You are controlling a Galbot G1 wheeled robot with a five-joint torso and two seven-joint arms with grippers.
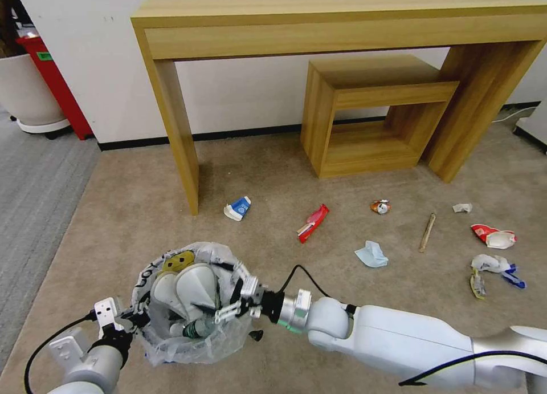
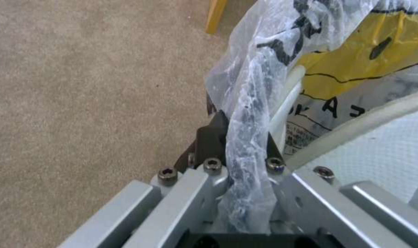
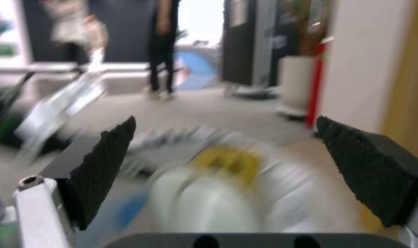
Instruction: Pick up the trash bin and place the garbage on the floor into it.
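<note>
Holding trash bin — left gripper

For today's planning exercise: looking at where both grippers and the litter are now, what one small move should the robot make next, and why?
Probably lift the right gripper clear of the trash bin: its fingers are open at the bin's mouth, with the slippers and bottle already inside. The left gripper grips the rim, and litter like the mask lies on the floor.

A long wooden bench stands against the white wall, with a smaller open wooden stool tucked under it. A white planter and a red stand sit on grey carpet.
</note>
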